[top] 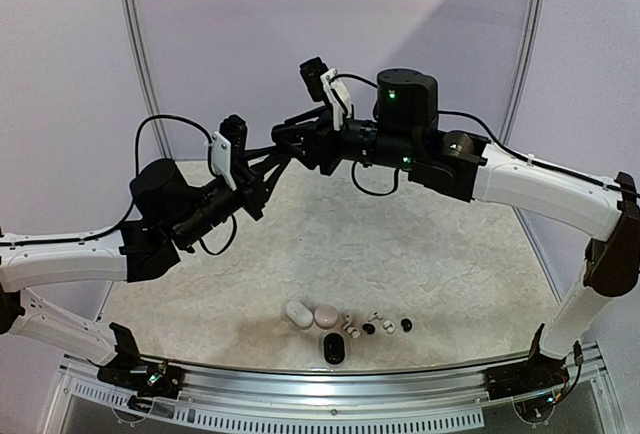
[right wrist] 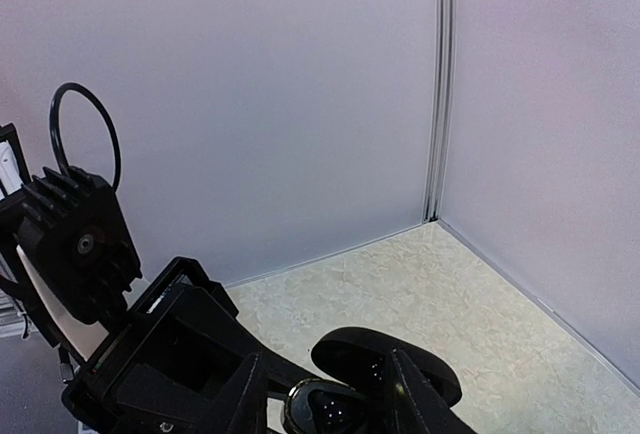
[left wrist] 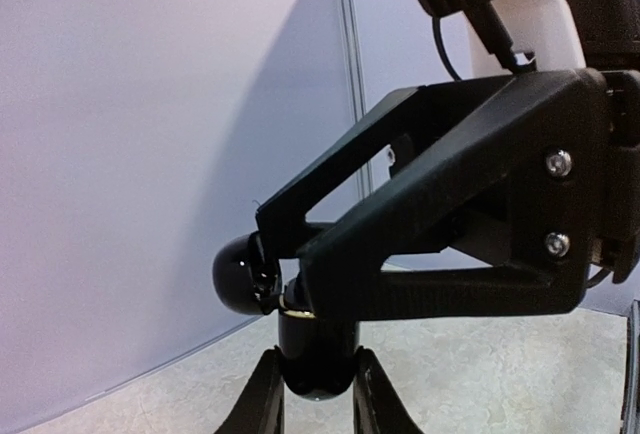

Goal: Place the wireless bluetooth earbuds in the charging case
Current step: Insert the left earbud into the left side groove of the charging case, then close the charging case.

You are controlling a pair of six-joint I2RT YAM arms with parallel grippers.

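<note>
Black charging case (left wrist: 315, 364) is held aloft, with the left gripper (left wrist: 315, 354) closed on it and the right gripper (right wrist: 325, 382) part open beside it. Earbuds (top: 378, 327) lie well below, by the near edge of the mottled beige table (top: 430, 244); lilac walls (top: 230, 34) stand behind.

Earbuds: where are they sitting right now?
In the top view, the earbuds lie in a short row on the table near its front edge, just right of the pink case.

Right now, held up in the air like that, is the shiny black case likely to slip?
Possibly slippery: the black charging case looks glossy and rounded, and the left fingers pinch only one end. Its open lid juts out sideways, so a bump might swing it. It seems light, being so small between them.
</note>
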